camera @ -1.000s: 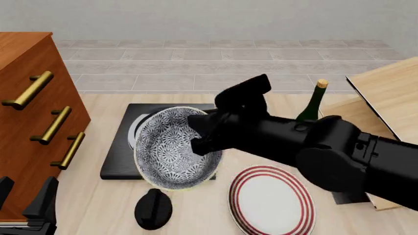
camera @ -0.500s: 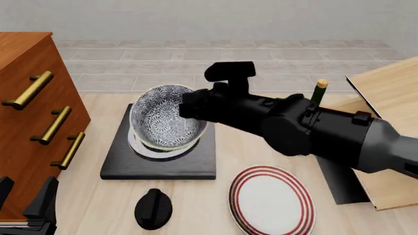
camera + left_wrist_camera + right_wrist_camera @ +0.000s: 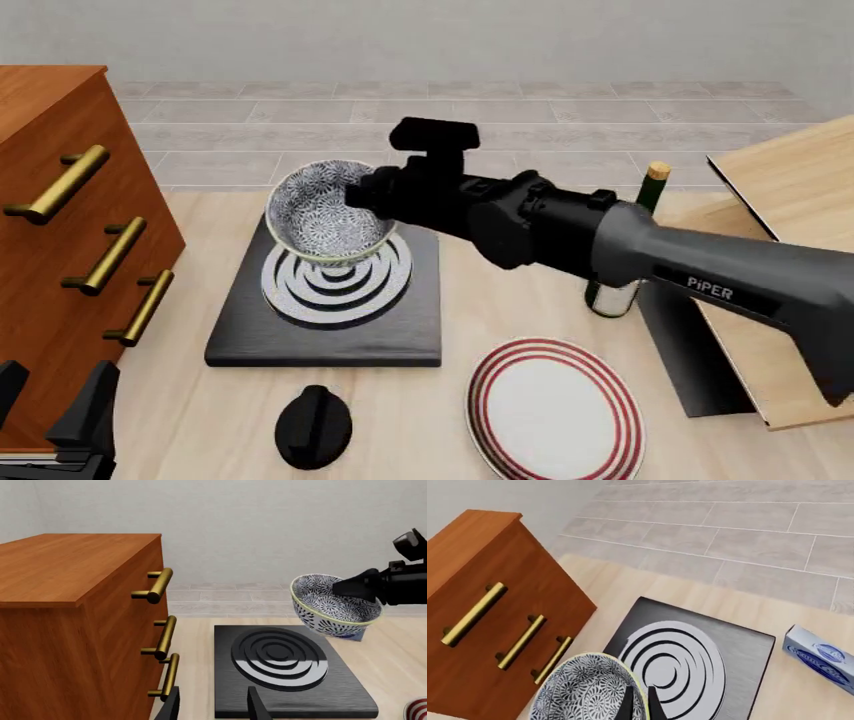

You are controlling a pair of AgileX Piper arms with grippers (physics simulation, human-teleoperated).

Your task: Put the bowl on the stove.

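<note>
The right tool (image 3: 358, 196) pinches the rim of the small round bowl with the black-and-white floral inside (image 3: 324, 213), holding it tilted in the air above the flat black square stove with silver-grey burner rings (image 3: 324, 300), evidently so it can be lowered onto the rings. The left tool (image 3: 212, 706) idles, jaws apart, empty, near the surface. White lettering on the right arm reads "PiPER".

Glossy patterned ceramic bowl (image 3: 324, 213), matt black stove (image 3: 326, 325) with silvery rings, polished wooden cabinet (image 3: 54, 250), brass handles (image 3: 59, 184).
</note>
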